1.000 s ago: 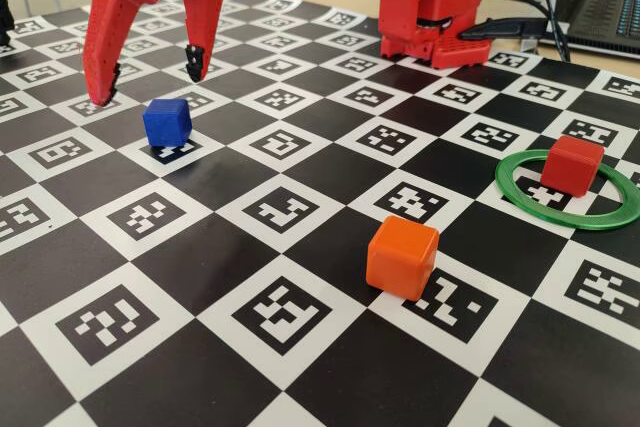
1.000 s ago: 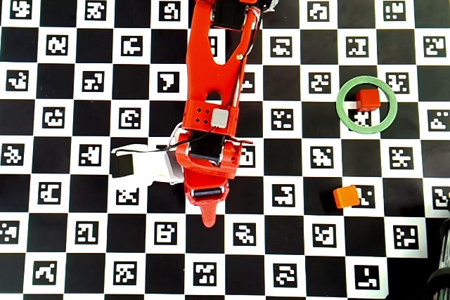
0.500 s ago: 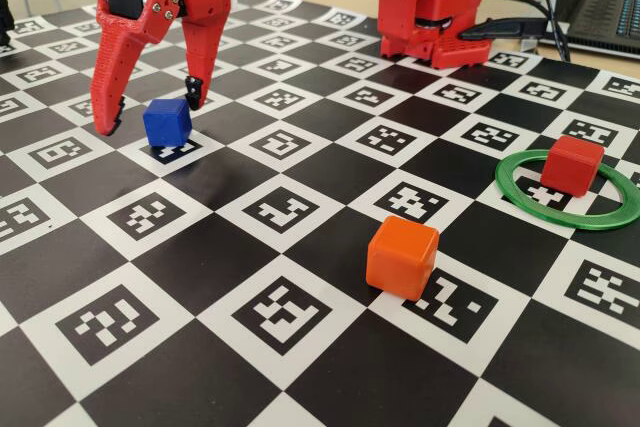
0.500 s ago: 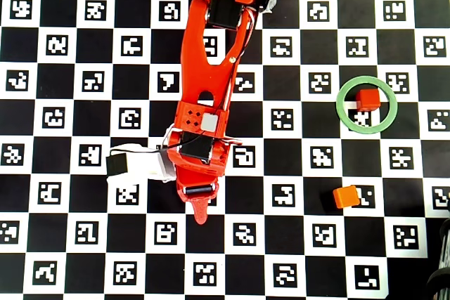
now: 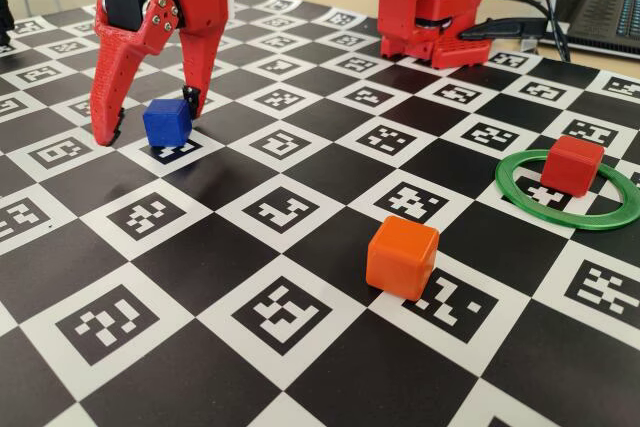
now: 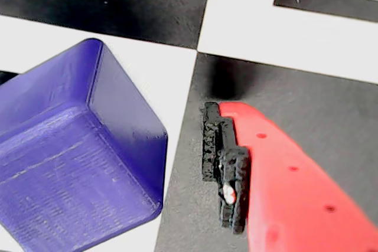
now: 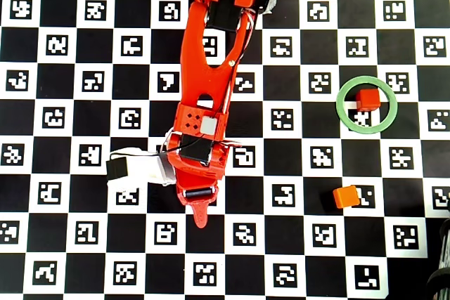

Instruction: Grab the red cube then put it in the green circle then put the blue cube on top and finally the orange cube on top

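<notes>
Spread wide and lowered to the board, the gripper point(image 5: 152, 127) straddles the blue cube point(image 5: 167, 122), one finger tip planted on each side and neither pad visibly touching it; the wrist view shows a clear strip of board between the cube point(image 6: 77, 157) and the black pad of one finger point(image 6: 227, 169), so I judge the cube is not yet pinched. Taking the green circle point(image 5: 570, 213) as the landmark on the checkered marker board point(image 5: 300, 347): the red cube point(image 5: 572, 165) sits inside it, toward the ring's far edge in the fixed view, so the first step looks done. The blue cube lies well apart from the circle, far across the board to the left in the fixed view, resting flat on a white square. The orange cube point(image 5: 402, 257) stands alone between the two, nearer the circle and toward the camera, untouched. In the overhead view the arm point(image 7: 211, 82) hides the blue cube, while the circle point(image 7: 342, 114) with the red cube point(image 7: 367, 98) and the orange cube point(image 7: 345, 196) just below it are plain. Left to do, as I read it: close on the blue cube, stack it on the red one, then add the orange. No brand, label or legible writing appears; the board's squares carry only black-and-white coded patterns.
</notes>
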`<act>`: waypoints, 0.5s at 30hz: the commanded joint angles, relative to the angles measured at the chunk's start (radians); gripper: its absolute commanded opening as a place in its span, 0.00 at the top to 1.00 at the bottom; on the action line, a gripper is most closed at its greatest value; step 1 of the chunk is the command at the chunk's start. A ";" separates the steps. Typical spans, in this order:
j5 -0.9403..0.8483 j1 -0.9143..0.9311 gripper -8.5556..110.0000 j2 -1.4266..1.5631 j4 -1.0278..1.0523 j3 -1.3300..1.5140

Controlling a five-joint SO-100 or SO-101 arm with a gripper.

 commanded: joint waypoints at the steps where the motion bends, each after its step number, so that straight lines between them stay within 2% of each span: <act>1: -0.040 -0.003 0.52 0.041 -0.012 -0.011; 15: -0.238 -0.006 0.52 0.035 0.015 -0.044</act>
